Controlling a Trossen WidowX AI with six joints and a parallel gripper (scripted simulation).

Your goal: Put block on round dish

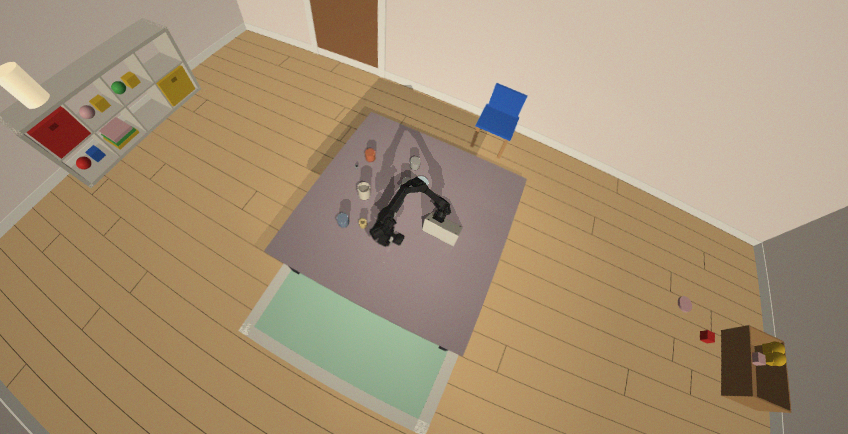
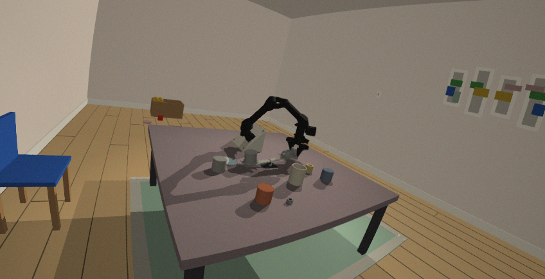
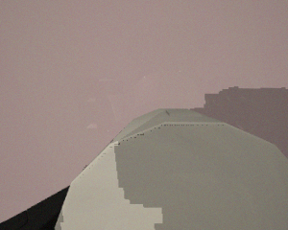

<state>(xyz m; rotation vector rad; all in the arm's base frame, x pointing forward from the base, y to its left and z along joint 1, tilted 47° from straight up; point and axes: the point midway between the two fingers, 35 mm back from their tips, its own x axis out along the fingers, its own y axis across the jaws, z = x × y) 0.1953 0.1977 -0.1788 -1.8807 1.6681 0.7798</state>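
Note:
My gripper is shut on a grey cup. It holds the cup low, behind the far pan in the exterior view; whether the cup touches the table is unclear. The wrist view shows bare table around the cup and a shadow at its right. The balance's far pan has no cup on it. Any block on that pan is too small to tell. The other cup stands upright on the opposite end. The round pale-blue dish lies beside that end, with no cup above it.
A loose grey cup stands near the dish. A cream mug, orange cup, blue cup, yellow ring-like piece and small grey piece are on the table. A white box stands by the arm's base.

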